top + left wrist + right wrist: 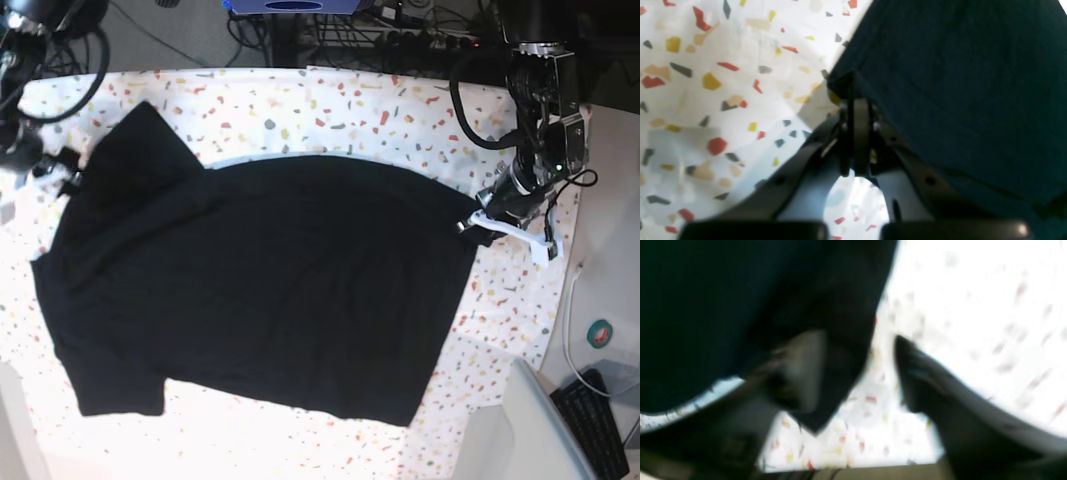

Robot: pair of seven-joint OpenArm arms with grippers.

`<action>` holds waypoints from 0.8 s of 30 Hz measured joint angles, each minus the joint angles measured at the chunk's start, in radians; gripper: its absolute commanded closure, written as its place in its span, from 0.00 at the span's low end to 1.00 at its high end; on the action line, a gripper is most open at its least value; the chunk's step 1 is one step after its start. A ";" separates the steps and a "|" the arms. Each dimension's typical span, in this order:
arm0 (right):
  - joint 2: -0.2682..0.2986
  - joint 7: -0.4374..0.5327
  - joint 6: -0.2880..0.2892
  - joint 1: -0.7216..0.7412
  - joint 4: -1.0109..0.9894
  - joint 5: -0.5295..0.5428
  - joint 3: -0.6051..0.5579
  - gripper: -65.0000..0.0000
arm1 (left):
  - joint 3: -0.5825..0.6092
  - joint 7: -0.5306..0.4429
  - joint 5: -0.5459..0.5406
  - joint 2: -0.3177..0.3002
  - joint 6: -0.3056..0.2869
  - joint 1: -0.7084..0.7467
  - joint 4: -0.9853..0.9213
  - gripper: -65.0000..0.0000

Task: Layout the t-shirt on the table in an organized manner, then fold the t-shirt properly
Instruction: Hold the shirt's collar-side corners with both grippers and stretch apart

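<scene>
From my base view, the t-shirt (260, 290) lies spread flat across the table (330, 105), long axis left to right, sleeves at the view's left, hem to the right. At its right end, my left gripper (472, 222) is pinched closed on the hem corner. At far left, my right gripper (62, 172) stands with jaws apart at the sleeve, gripping nothing I can see.

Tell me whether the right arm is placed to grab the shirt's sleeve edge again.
Probably yes. The right tool stands open with the t-shirt edge hanging between its fingers over the table, nothing blocking. The view is blurred, so contact is unclear.
</scene>
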 measured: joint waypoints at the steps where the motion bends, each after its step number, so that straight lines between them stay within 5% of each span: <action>1: -0.014 0.026 0.001 -0.014 -0.003 0.004 -0.002 0.21 | 0.001 0.000 -0.001 0.002 0.000 -0.001 0.000 1.00; 6: -0.043 0.149 0.007 -0.052 -0.128 0.017 -0.010 0.25 | 0.002 0.002 0.000 0.000 0.000 0.000 0.000 1.00; 14: -0.038 0.175 0.003 -0.075 -0.150 0.018 -0.132 0.40 | 0.002 0.002 0.042 0.003 0.000 0.000 0.000 1.00; 21: -0.035 0.178 0.003 -0.079 -0.151 0.018 -0.174 0.42 | 0.002 0.002 0.107 0.008 0.000 0.000 0.001 1.00; 24: -0.035 0.177 0.003 -0.079 -0.151 0.018 -0.172 0.58 | 0.002 0.002 0.108 0.005 0.000 0.000 0.001 1.00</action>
